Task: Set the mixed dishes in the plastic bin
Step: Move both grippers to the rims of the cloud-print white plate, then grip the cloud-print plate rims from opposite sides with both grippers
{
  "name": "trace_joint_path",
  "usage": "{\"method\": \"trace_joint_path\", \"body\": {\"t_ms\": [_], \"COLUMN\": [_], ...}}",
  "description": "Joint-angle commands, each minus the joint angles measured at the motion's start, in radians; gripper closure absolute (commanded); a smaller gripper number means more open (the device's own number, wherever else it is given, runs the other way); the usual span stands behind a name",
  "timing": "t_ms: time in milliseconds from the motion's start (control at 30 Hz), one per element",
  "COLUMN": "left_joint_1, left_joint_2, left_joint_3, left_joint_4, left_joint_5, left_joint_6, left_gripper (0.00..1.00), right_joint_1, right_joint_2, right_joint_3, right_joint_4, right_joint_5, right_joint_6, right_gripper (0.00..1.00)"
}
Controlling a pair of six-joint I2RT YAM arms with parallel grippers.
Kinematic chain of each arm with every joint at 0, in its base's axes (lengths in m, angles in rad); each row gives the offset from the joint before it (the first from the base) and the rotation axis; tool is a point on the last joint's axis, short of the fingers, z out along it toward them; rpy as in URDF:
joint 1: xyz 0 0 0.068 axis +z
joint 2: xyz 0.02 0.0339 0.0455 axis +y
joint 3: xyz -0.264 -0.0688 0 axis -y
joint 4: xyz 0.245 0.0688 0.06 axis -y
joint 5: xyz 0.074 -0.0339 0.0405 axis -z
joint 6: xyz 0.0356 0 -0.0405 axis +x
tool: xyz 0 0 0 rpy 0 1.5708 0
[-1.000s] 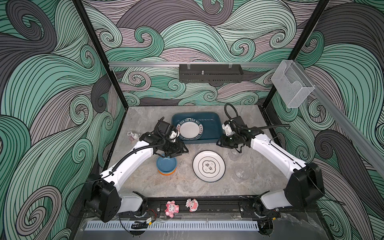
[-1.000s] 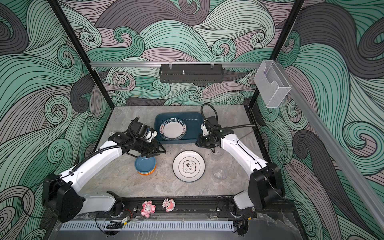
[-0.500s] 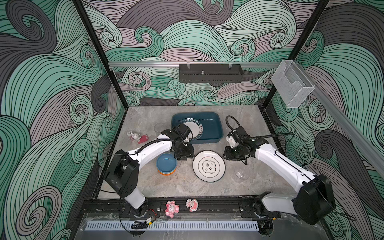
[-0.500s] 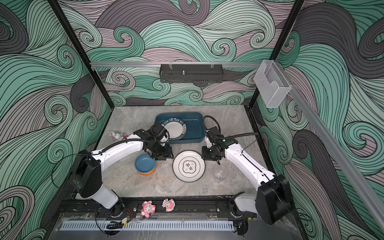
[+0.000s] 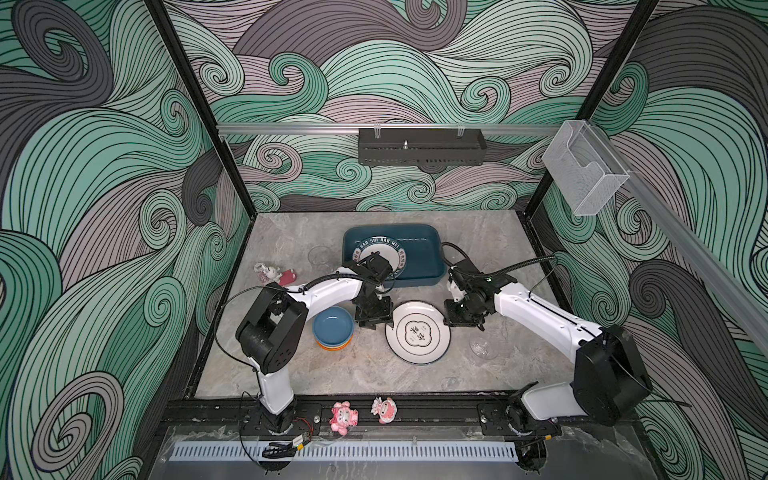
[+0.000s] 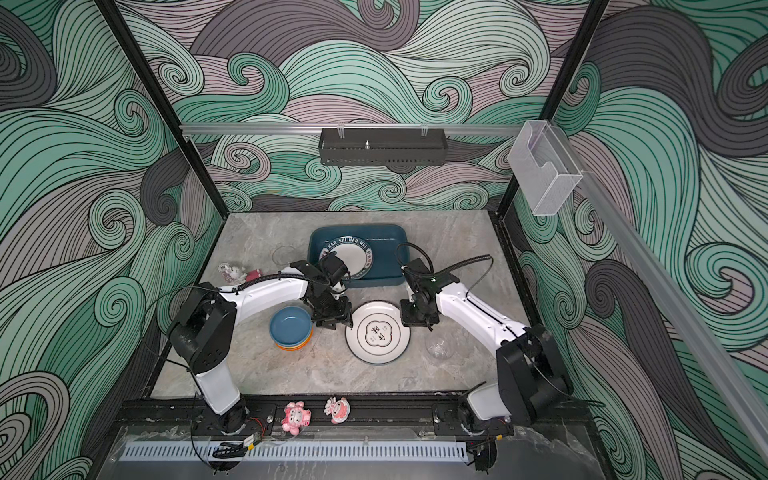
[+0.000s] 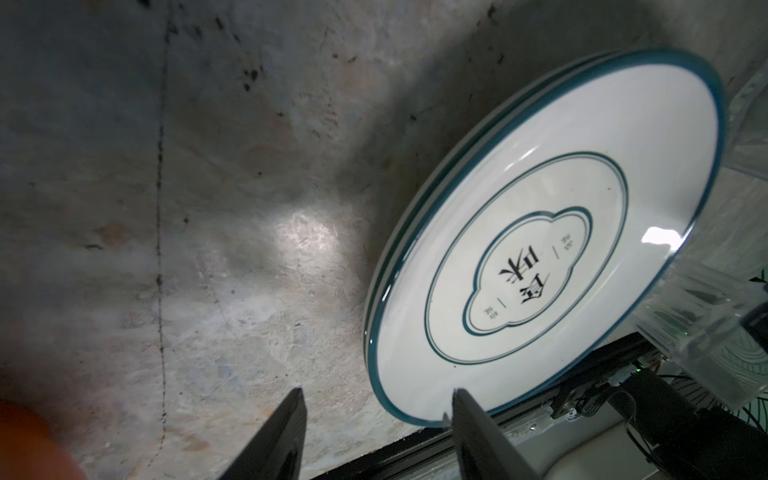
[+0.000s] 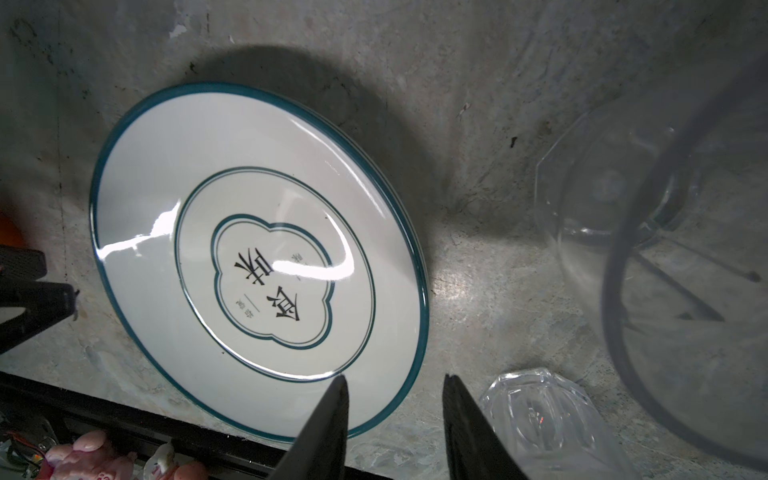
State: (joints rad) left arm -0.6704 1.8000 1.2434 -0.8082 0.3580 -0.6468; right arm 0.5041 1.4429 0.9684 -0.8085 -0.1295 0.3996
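Currently both pincers spread, flanking white plate (image 5: 417,334) on tabletop (image 5: 374,376).
Left pincer (image 5: 374,322) empty by plate's left rim, beside stacked bowls (image 5: 332,330); right pincer (image 5: 462,322) empty by its right rim, clear glass (image 5: 482,347) near. Second plate (image 5: 371,250) lies inside teal bin (image 5: 424,254), just behind.

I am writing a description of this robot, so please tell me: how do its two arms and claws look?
The left arm and right arm have smooth white shells between bulky black joints. A black cable runs loose along each. The left claw and right claw each end in two flat, black, tapering fingers. I see no readable markings.
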Motion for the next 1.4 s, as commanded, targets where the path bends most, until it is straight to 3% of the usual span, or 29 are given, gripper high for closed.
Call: {"method": "trace_joint_path", "body": {"t_ms": [0, 600, 1367], "left_joint_1": [-0.011, -0.012, -0.011], "left_joint_2": [0.028, 0.078, 0.098], "left_joint_3": [0.029, 0.027, 0.034], "left_joint_4": [-0.019, 0.011, 0.025], "left_joint_5": [0.028, 0.079, 0.116], "left_joint_6": [0.016, 0.019, 0.035], "left_gripper": [0.41, 0.48, 0.6], "right_joint_1": [0.007, 0.01, 0.011], "right_joint_2": [0.022, 0.106, 0.125], "right_joint_3": [-0.02, -0.043, -0.024], "right_joint_4": [0.015, 0.07, 0.065], "right_joint_5": [0.033, -0.009, -0.022], "right_joint_6": [-0.006, -0.005, -0.016], "right_gripper": [0.6, 0.62, 0.74]}}
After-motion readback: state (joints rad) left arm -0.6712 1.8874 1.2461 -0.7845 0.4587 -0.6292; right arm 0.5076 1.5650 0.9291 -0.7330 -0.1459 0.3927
